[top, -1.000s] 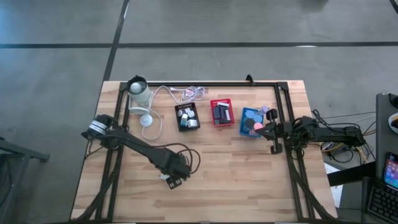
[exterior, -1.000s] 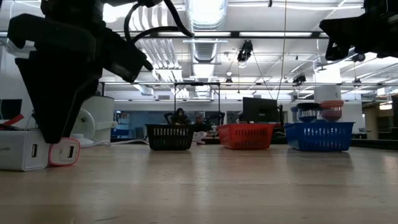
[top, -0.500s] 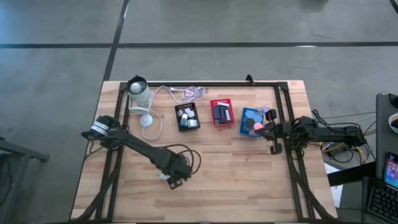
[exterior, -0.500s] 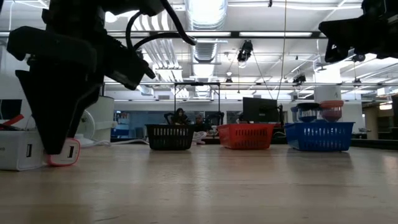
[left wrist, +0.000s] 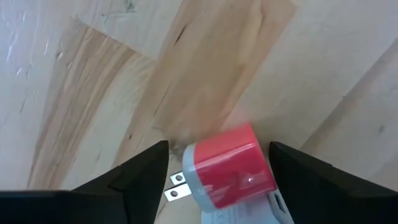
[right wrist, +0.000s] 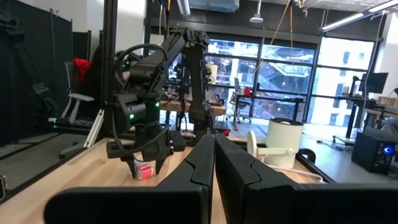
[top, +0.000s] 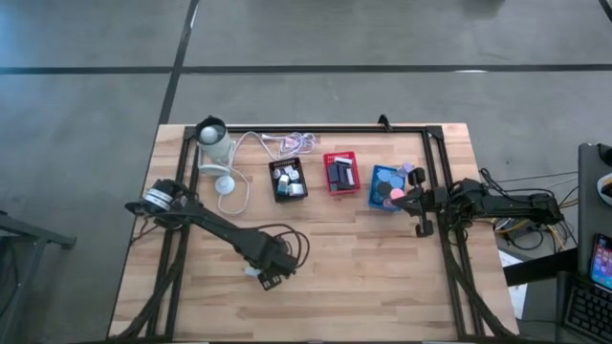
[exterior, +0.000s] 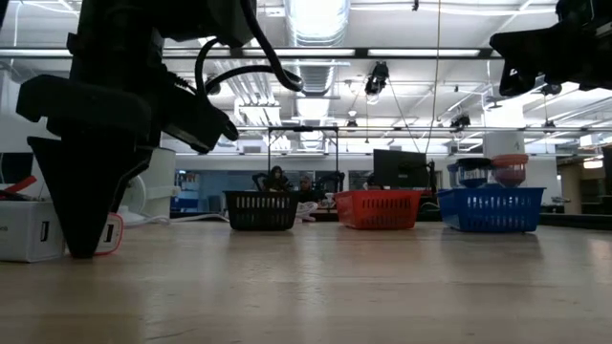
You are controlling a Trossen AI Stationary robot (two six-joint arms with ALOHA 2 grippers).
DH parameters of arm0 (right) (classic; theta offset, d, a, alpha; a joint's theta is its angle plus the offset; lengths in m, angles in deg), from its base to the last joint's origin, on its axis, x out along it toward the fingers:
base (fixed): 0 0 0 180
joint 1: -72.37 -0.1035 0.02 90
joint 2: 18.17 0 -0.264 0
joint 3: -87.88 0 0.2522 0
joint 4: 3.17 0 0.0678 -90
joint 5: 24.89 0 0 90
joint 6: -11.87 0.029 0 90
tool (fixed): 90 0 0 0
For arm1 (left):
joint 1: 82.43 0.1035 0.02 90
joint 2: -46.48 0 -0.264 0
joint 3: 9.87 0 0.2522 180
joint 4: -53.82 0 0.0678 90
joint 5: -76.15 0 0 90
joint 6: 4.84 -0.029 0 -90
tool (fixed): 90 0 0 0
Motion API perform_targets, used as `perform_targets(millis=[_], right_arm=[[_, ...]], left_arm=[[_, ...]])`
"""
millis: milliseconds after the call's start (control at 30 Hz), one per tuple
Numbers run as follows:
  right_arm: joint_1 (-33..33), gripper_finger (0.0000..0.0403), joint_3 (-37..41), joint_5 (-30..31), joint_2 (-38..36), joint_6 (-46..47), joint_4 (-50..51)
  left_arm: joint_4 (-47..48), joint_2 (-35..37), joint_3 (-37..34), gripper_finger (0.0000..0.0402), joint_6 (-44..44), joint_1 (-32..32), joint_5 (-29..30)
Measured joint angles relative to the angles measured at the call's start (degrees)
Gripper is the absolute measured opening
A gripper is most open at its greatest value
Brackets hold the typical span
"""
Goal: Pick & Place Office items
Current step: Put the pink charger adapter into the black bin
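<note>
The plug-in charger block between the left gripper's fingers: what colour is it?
The charger block is pink-red with a pale grey plug face, clearest in the left wrist view.

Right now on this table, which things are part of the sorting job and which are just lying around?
Part of the job:
- pink charger between the open fingers of the left gripper
- white charger beside it
- pieces in the black tray, red tray and blue tray

Lying about:
- white coiled cable
- white stand

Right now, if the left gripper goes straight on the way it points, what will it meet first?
Most likely the pink charger block. The left gripper points down at the table with its fingers open on either side of the block, so the block lies first in its line, then the wood under it. The gap above the block is hard to judge.
</note>
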State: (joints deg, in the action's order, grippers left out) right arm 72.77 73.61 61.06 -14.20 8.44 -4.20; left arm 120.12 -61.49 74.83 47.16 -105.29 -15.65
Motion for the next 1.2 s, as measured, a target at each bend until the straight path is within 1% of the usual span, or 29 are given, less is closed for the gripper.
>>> perform_targets(millis=[167,433,500,733,900,1033,1200], right_arm=[[0.0,0.0008,0.0,0.1,0.0,-0.2,0.0],[0.0,0.0008,0.0,0.2,0.3,-0.2,0.0],[0.0,0.0008,0.0,0.2,0.5,-0.2,0.0],[0.0,0.0008,0.0,0.2,0.7,-0.2,-0.1],[0.0,0.0008,0.0,0.2,0.7,-0.2,-0.1],[0.0,0.0008,0.0,0.2,0.7,-0.2,-0.1],[0.0,0.0008,0.0,0.2,0.7,-0.2,0.0]], left_arm=[[-0.2,0.0,0.0,0.0254,-0.5,0.0,0.3],[0.0,0.0,0.0,0.0185,-1.1,0.3,1.3],[0.0,0.0,0.0,0.0173,-1.6,0.3,1.5],[0.1,0.2,0.0,0.0171,-4.3,0.3,1.4],[2.8,1.3,1.7,0.0170,-7.4,0.3,1.3],[4.1,3.5,4.1,0.0170,-11.3,0.3,2.2],[3.8,8.8,6.6,0.0170,-17.8,0.2,5.8]])
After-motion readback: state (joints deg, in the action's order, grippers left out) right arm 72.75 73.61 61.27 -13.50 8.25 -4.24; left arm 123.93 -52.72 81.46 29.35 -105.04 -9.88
